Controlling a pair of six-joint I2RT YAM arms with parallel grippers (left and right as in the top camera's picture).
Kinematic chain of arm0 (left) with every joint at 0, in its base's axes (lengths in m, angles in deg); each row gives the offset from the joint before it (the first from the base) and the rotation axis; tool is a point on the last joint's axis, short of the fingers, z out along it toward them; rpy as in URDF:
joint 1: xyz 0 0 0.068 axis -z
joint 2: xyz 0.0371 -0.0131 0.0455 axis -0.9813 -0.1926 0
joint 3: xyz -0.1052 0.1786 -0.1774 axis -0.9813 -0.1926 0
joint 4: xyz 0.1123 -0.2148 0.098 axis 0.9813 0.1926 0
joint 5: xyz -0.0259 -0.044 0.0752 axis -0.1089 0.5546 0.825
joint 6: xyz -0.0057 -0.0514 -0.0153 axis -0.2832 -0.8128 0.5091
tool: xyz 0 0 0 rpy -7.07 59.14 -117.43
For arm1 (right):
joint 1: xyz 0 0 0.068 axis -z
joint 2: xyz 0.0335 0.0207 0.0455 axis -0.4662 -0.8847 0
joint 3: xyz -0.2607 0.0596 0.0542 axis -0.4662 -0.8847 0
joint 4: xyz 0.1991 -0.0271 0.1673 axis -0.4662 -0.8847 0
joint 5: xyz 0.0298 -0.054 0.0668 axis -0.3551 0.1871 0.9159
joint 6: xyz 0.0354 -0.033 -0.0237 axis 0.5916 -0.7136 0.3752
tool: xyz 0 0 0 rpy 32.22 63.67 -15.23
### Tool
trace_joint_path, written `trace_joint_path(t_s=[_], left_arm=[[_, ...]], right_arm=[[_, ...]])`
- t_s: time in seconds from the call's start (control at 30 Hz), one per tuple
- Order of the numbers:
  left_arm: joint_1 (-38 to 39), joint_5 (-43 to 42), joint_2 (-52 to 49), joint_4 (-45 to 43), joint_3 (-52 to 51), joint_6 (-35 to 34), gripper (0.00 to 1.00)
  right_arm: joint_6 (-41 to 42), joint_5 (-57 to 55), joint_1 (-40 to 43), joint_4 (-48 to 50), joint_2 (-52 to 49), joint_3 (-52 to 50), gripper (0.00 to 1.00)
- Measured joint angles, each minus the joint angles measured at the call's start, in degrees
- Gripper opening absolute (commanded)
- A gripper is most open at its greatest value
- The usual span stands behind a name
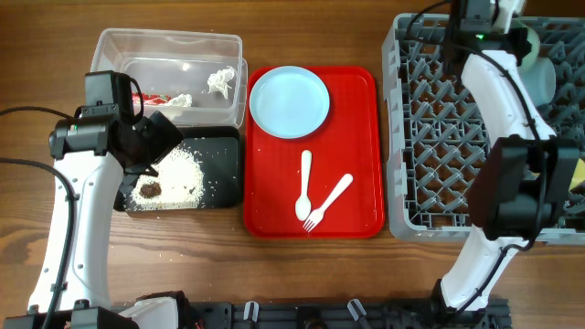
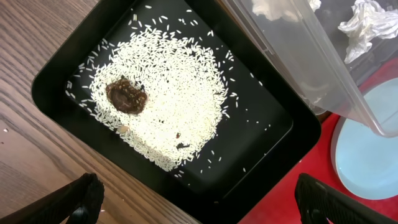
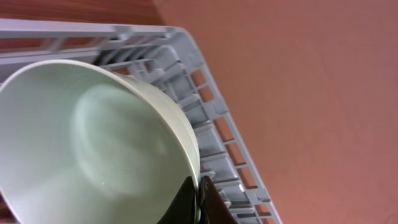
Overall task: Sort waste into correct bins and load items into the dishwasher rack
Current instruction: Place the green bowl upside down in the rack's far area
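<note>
Black tray (image 2: 261,124): rice (image 2: 180,106), brown scrap (image 2: 126,96). Clear tub (image 1: 174,41): tissue (image 1: 222,80), wrapper (image 1: 155,98). Left fingers (image 2: 74,202) apart; right fingers (image 3: 214,205) clamped on pale green bowl (image 3: 93,143) rim.

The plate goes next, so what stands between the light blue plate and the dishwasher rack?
Nothing visible: only bare red tray lies between the light blue plate and the dishwasher rack. The spoon and fork lie nearer the robot, off that line.

Most of wrapper (image 1: 155,98) behind left arm (image 1: 78,196), plate (image 2: 367,155) cut at wrist view's right edge, green bowl (image 3: 93,143) cropped left and below, rack (image 1: 430,137) partly under right arm (image 1: 498,91)
</note>
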Motion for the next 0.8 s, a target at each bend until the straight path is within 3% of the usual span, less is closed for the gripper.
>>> trace_joint_path(t_s=[0.27,0.5,0.53,0.57,0.63,0.8], left_arm=[[0.0,-0.07,0.0,0.09,0.0,0.0,1.0],[0.0,-0.24,0.0,0.17,0.0,0.0,1.0],[0.0,-0.26,0.0,0.2,0.0,-0.02,1.0],[0.0,-0.26,0.0,0.17,0.0,-0.02,1.0],[0.0,-0.28,0.0,0.2,0.0,0.0,1.0],[0.0,-0.31,0.0,0.2,0.0,0.0,1.0]], right_arm=[[3.23,-0.17,-2.89,-4.66,-1.81,0.0,0.04],[9.97,4.96,-7.63,-18.82,-2.23,0.11,0.05],[11.43,6.01,-8.22,-20.92,-2.32,0.11,0.11],[12.72,7.19,-8.72,-22.93,-2.34,0.09,0.23],[15.02,9.2,-9.2,-24.76,-2.34,0.09,0.36],[15.45,16.79,-8.09,-27.32,-0.79,0.11,0.52]])
